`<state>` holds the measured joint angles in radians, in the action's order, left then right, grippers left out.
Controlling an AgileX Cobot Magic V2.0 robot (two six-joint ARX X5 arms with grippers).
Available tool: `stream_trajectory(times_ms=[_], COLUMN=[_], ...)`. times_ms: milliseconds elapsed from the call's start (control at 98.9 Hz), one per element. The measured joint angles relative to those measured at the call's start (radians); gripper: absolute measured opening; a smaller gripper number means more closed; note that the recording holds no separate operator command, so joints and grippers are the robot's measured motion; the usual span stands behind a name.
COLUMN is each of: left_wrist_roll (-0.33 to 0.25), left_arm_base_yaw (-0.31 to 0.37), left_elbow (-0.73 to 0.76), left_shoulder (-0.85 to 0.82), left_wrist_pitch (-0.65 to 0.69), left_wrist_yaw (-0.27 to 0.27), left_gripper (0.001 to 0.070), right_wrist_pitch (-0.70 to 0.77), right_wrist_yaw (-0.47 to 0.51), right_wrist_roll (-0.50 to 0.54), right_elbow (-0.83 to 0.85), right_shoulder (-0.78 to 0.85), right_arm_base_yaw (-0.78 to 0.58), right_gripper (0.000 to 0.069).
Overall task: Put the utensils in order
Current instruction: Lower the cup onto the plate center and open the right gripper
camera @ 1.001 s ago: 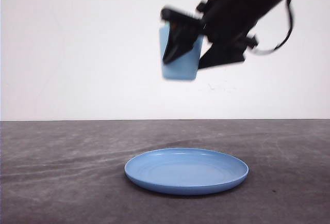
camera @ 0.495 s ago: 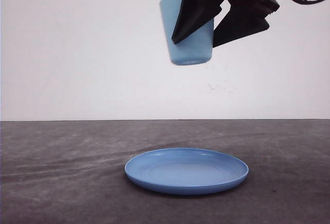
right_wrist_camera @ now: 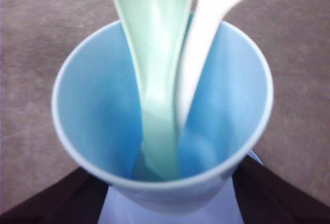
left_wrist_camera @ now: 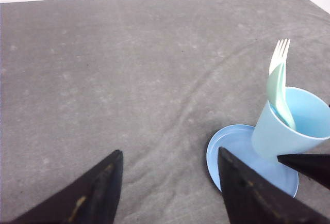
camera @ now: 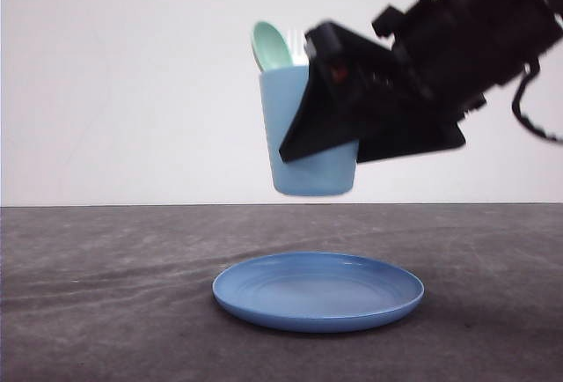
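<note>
spoon (camera: pixel 271 46) and fork (left_wrist_camera: pixel 279 56) stand upright in the cup (camera: pixel 299 149), heads up; right claw (camera: pixel 327 140) grips the cup, left claw (left_wrist_camera: pixel 167 182) gapes wide, empty.

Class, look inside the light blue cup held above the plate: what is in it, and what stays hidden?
Inside the cup stand a green spoon and a white fork, handles down. Their lower ends overlap, so the fork's tip is partly covered.
</note>
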<state>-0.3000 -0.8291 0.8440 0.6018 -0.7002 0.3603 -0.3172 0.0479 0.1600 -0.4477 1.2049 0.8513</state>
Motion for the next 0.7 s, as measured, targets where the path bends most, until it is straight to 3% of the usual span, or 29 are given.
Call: stream_trajectory(times_ms=[354, 697], left_wrist_roll=[0.000, 0.000], left_arm_base_yaw=[0.000, 0.000], left_elbow=[0.000, 0.000], left_shoulder=[0.000, 0.000], left_wrist_pitch=[0.000, -0.005], left_wrist_yaw=[0.000, 0.000], left_gripper=[0.0351, 0.0351], right_wrist_pitch=[-0.169, -0.210], right_wrist_yaw=[0.005, 0.005], right_wrist_roll=[0.032, 0.055], right_elbow=[0.057, 0.057], right_shoulder=[0.168, 0.250], right_arm_base_yaw=[0.001, 0.006], right_gripper=[0.0407, 0.0407])
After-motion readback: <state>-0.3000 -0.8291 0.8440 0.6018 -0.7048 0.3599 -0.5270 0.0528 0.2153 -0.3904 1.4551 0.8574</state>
